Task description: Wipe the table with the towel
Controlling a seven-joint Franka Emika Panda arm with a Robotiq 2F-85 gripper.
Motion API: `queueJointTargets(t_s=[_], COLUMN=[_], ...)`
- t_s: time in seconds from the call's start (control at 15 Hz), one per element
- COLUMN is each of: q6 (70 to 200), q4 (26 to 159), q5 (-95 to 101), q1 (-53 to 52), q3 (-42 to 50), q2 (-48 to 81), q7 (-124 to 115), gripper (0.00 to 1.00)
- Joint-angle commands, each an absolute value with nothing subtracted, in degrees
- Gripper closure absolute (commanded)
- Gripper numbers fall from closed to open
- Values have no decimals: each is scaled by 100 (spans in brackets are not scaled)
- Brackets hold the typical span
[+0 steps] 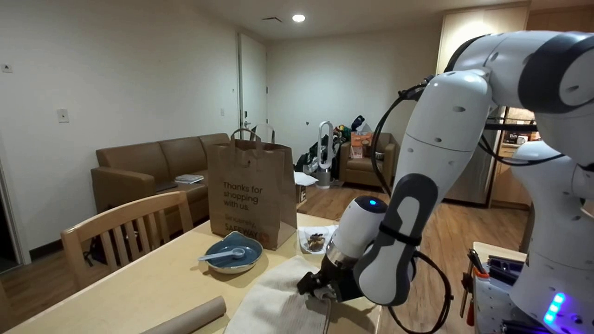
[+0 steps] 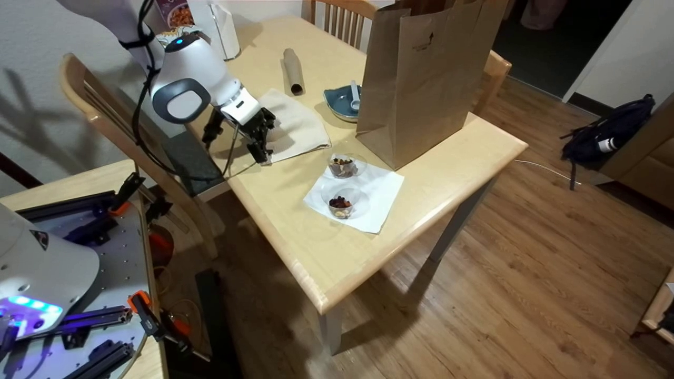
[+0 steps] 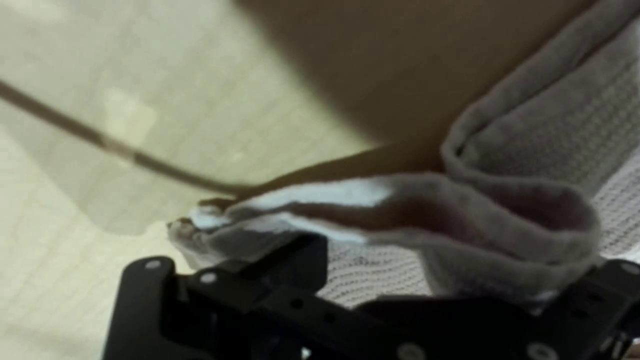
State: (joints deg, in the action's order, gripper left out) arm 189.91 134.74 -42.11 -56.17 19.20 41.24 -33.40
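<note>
On the table (image 2: 310,258), the towel (image 2: 303,129) runs roughly lengthwise, one end toward the cups (image 2: 342,209), pincer (image 2: 267,138) parted over it.

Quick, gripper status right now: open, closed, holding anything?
Gripper: open, jaws apart, with part of the bunched towel between them; whether any is firmly gripped cannot be told.

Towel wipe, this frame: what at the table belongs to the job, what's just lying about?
Job:
towel
gripper, at the towel
table, the surface to wipe

Just lying about:
brown paper bag
blue dish
spoon, resting in the dish
cardboard tube
white paper sheet
two clear cups, on the sheet
</note>
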Motion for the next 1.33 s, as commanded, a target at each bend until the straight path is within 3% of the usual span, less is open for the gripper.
queueJointTargets(t_s=[0.0, 0.53, 1.0, 1.27], q6=[18474, 17654, 17409, 16064], q4=[13777, 14129, 14278, 14148], q5=[-4310, -4078, -4095, -4026], q1=[-6177, -7759, -6898, -6616], q3=[2420, 3995, 3137, 3140], q2=[3851, 3181, 1664, 1402], q7=[-3359, -3298, -1933, -1539], gripper=[0, 0, 0, 0])
